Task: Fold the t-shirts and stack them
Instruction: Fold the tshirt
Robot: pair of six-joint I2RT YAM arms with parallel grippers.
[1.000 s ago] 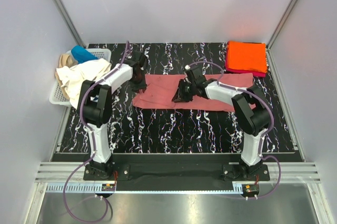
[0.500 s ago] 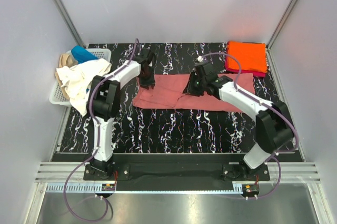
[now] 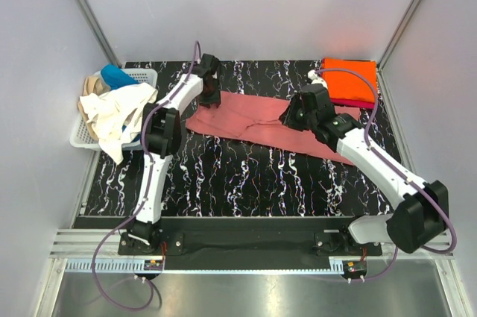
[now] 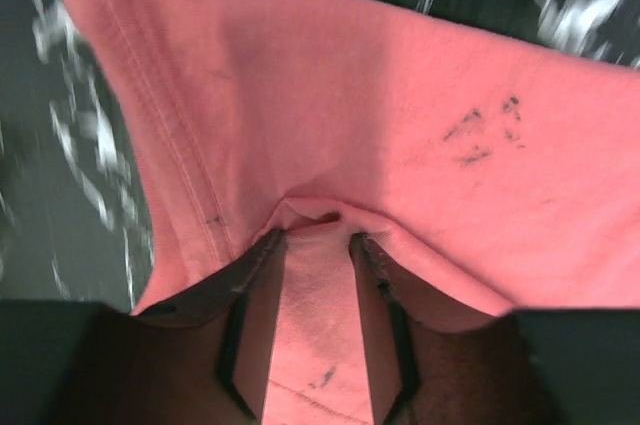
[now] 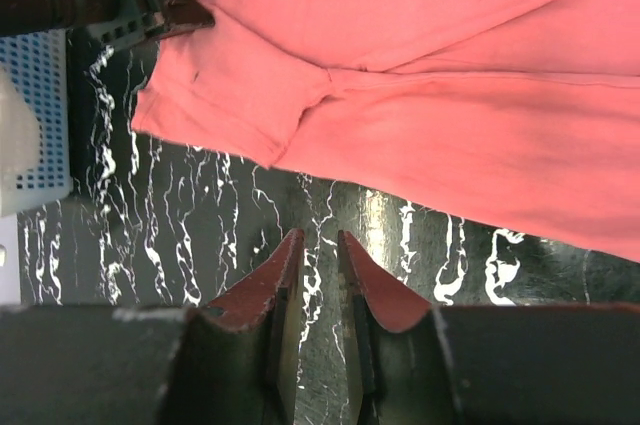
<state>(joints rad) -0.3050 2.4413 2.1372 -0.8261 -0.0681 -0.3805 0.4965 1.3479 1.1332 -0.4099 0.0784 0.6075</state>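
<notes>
Both arms have stretched farther out | top external: left pincer [image 3: 209, 99] on and right pincer [image 3: 294, 117] raised above dusty salmon-pink cloth t-shirt [image 3: 246, 119], mid black marbled desk [image 3: 246, 183] | left wrist: part open around a shirt fold; best carried level, taut | right wrist: nearly closed, holding nothing.

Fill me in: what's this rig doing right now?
Both arms are working the salmon-pink t-shirt, which lies spread out between them. The left gripper has its jaws part open at a fold near the shirt's left end. The right gripper is raised above the shirt further right, jaws nearly together; it grips no cloth. An orange folded tee sits at the far right corner. Unfolded shirts wait in the basket.
</notes>
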